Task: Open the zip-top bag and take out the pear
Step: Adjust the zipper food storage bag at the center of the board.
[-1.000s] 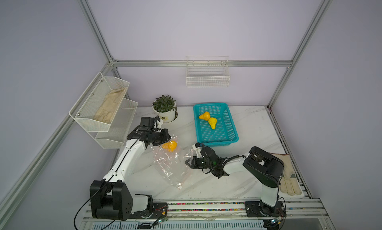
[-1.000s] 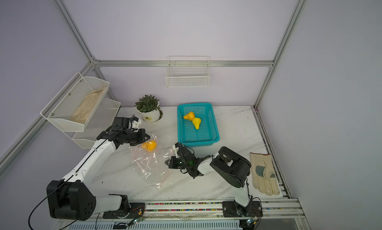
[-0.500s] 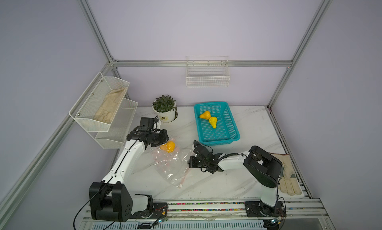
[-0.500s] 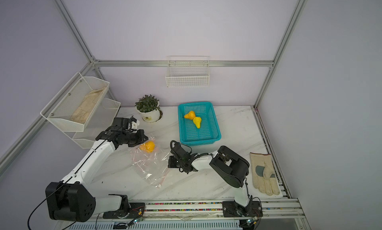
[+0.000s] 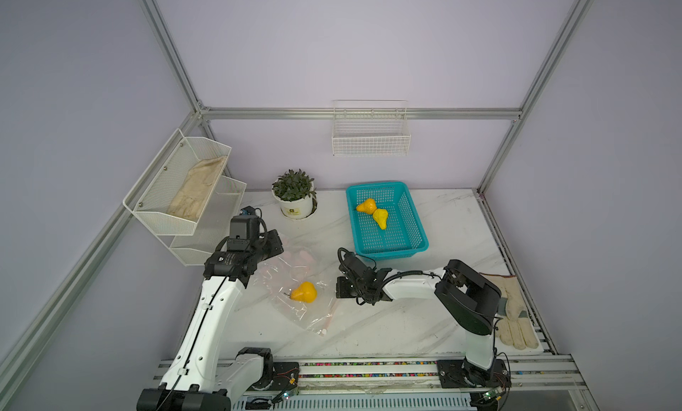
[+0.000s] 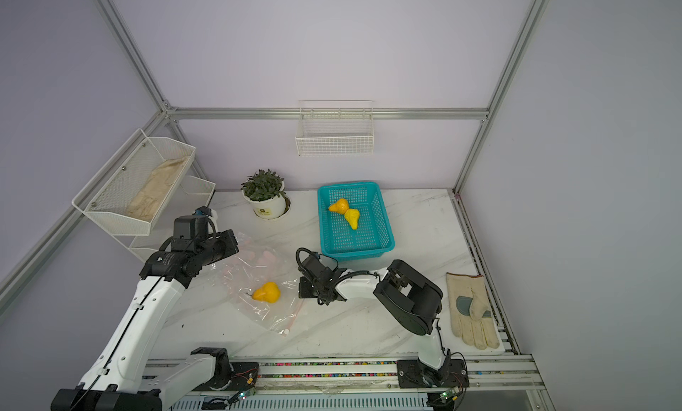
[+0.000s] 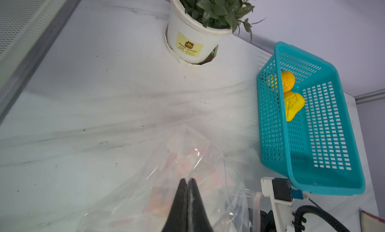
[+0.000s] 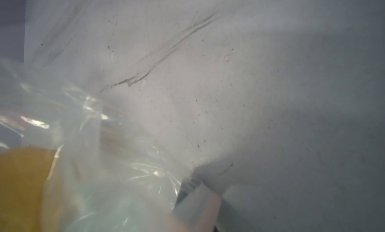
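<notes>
The crinkly clear zip-top bag is held up at its left end, its right end low at the white marbled worktop. The left claw is pinched on its film and the right claw is closed on its pink zip edge. The yellow-orange pear inside has slid from beside the left claw to mid-bag. A teal plastic mesh basket stands close behind the right claw.

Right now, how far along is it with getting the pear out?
Done: the left gripper is shut on the bag's far end, the right gripper on its zip edge. In hand: apparently pulling it open; I can't tell whether the zip has parted. Left: the pear lies inside the bag, to be taken out.
</notes>
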